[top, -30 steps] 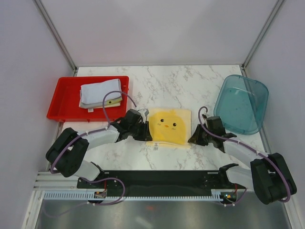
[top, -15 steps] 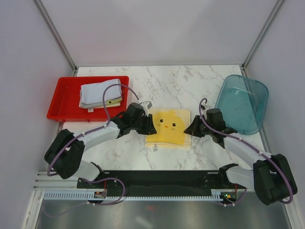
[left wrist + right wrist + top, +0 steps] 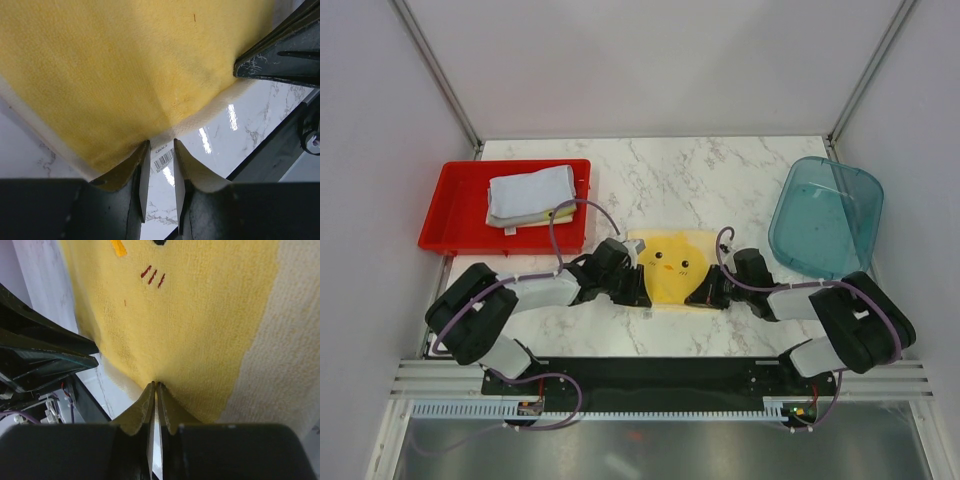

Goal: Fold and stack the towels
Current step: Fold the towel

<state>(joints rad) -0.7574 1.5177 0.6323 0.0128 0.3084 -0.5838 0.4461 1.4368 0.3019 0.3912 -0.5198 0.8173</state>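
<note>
A yellow towel (image 3: 672,262) with a chick face lies flat on the marble table between my two grippers. It fills the left wrist view (image 3: 125,65) and the right wrist view (image 3: 200,315). My left gripper (image 3: 640,292) is at the towel's near left edge. Its jaws (image 3: 160,145) stand narrowly apart, with the towel's white border at the tips and a barcode label (image 3: 162,159) between them. My right gripper (image 3: 696,296) is at the near right edge, its jaws (image 3: 156,385) shut and their tips on top of the towel. Folded grey and white towels (image 3: 528,194) lie stacked in the red tray.
The red tray (image 3: 455,205) stands at the back left. A translucent teal basket (image 3: 825,215) stands at the right. The black base rail (image 3: 650,375) runs along the near edge. White walls enclose the table.
Both grippers have come down and inward from the towel's sides to its near edge. The right jaws have closed. The towel looks about as wide as before.
</note>
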